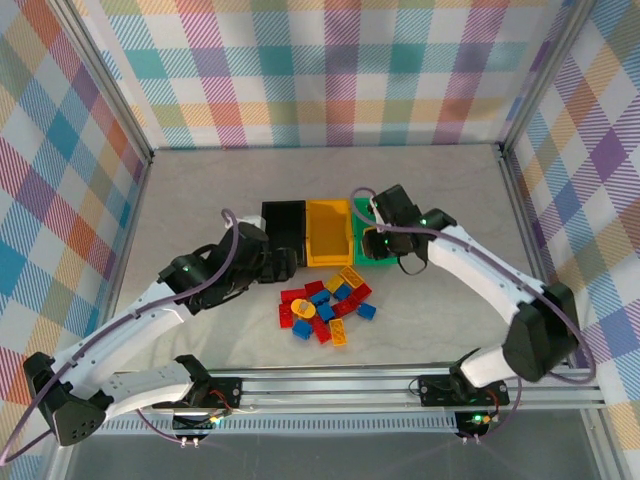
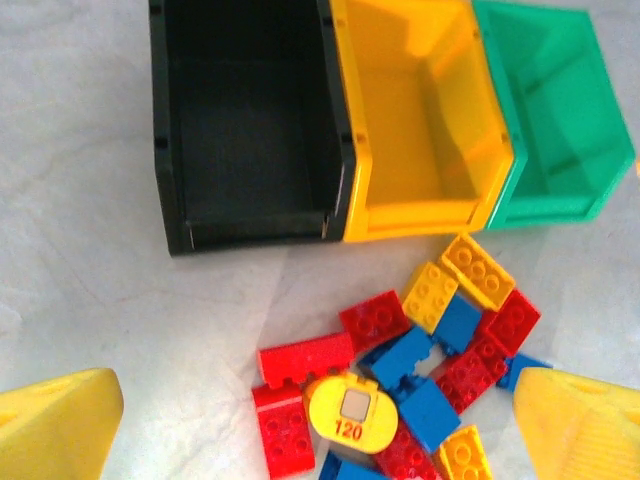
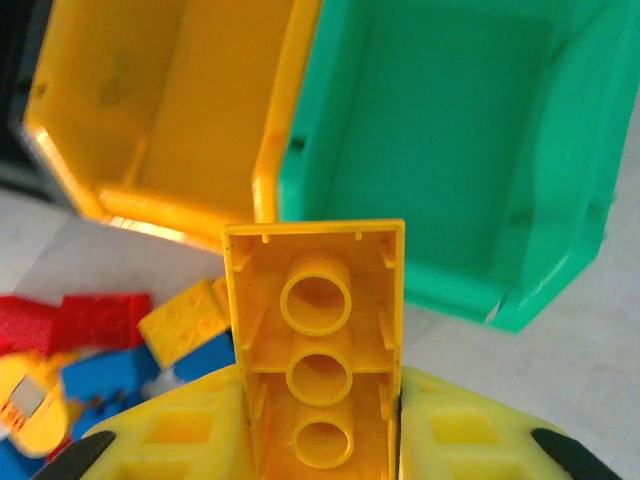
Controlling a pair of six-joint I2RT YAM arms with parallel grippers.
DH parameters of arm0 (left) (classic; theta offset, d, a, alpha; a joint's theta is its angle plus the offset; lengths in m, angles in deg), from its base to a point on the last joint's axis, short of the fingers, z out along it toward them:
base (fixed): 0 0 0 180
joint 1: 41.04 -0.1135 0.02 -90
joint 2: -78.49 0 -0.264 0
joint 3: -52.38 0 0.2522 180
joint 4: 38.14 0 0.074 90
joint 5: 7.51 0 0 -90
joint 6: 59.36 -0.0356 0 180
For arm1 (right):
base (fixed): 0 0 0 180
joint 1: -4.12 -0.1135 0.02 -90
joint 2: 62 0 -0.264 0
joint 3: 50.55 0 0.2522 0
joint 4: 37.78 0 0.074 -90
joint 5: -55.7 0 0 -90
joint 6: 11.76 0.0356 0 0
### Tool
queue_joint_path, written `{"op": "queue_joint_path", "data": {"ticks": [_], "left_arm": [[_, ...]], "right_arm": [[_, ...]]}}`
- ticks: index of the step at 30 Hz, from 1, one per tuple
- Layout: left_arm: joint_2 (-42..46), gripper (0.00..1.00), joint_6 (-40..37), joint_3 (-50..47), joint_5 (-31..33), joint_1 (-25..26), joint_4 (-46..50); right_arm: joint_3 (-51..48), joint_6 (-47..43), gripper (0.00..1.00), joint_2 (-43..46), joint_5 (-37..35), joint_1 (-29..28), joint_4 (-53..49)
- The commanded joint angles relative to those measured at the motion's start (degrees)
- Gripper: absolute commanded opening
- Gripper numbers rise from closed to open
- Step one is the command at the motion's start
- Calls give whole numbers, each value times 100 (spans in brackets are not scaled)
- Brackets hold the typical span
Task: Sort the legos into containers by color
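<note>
The right gripper [image 3: 320,430] clamps a yellow brick [image 3: 318,320], its hollow underside showing three round tubes, above the near rims of the yellow bin [image 3: 150,130] and green bin [image 3: 450,130]. The left gripper [image 2: 320,425] hangs wide open over the pile [image 2: 400,370].

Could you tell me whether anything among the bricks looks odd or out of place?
Yes: a rounded yellow piece marked 120 lies among the rectangular studded bricks, unlike any of them.

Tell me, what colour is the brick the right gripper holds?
Yellow. The brick shows best in the right wrist view.
</note>
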Motion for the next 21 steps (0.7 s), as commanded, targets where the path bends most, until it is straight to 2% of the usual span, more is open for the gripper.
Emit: {"op": "queue_joint_path", "data": {"ticks": [1,6,13,17,21], "left_arm": [[122,100,456,-110,237,243,553],[97,99,857,-238,320,742,893],[-50,94,1345,-569,317,1310,896],[-253,87,1515,-658,324,1635,780],[-562,80,1623,-636,321,1962,629]], "right_arm": [[426,-400,27,-512,236,362,181],[1000,-594,28,-1313,377,642,239],[1595,-700,49,-2017,593,904,161],[1729,-727,59,-1950,559,908,27],[1522,-639,60,-1474,513,909,-39]]}}
